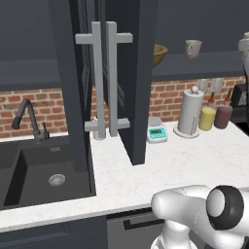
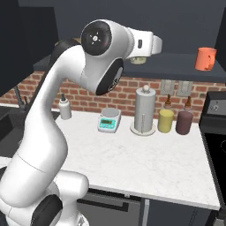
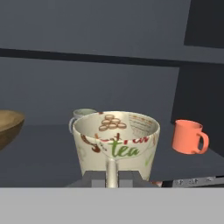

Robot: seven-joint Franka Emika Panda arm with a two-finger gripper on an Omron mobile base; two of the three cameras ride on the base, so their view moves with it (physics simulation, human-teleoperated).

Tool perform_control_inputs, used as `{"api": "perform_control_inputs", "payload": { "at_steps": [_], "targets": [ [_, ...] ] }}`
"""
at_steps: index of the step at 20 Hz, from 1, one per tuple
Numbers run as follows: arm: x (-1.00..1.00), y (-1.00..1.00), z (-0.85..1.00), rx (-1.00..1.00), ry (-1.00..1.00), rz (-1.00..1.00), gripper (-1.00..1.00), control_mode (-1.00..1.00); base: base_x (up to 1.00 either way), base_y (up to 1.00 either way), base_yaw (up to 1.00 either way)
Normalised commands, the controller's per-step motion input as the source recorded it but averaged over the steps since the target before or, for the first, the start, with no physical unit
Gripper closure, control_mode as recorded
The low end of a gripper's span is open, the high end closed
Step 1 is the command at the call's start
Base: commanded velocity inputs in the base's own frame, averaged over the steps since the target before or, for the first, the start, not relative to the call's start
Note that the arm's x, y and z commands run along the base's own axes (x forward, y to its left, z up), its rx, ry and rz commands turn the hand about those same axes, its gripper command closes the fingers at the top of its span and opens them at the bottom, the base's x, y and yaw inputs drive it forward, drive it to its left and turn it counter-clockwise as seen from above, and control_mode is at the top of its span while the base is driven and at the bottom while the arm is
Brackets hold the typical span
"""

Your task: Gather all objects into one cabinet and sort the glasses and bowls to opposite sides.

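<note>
In the hand view the cream patterned mug (image 3: 116, 140) with "tea" printed on it sits right in front of my gripper (image 3: 112, 176). Behind it and a little left stands the grey mug (image 3: 83, 114). The orange mug (image 3: 189, 136) is to the right and the wooden bowl (image 3: 8, 127) at the far left, all on the cabinet's dark shelf (image 3: 43, 153). From the left base view the bowl (image 1: 159, 53) and grey mug (image 1: 193, 48) stand on the shelf past the open door (image 1: 138, 82). The orange mug (image 2: 205, 58) stands at the shelf's right end.
On the white counter (image 2: 145, 163) stand a teal-faced scale (image 2: 109, 120), a paper towel holder (image 2: 144, 110), a yellow jar (image 2: 166, 120), a maroon jar (image 2: 184, 122) and a soap bottle (image 2: 65, 108). A sink (image 1: 44, 175) with a faucet (image 1: 29, 119) lies left.
</note>
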Motion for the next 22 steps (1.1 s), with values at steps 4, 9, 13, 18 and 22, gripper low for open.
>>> {"api": "perform_control_inputs", "payload": {
  "at_steps": [4,9,13,18,22],
  "targets": [
    [0.57,-0.17,-0.3,0.0,0.0,0.01,1.0,-1.0,0.0,0.0,0.0],
    [0.6,-0.27,-0.02,0.01,0.0,0.01,1.0,-1.0,0.0,0.0,0.0],
    [0.68,-0.42,0.0,0.01,0.0,0.0,1.0,-1.0,0.0,0.0,0.0],
    [0.56,-0.42,-0.1,0.0,0.0,0.0,1.0,-1.0,0.0,0.0,0.0],
    [0.39,-0.3,-0.26,0.0,0.0,0.0,1.0,-1.0,0.0,0.0,0.0]
  ]
}}
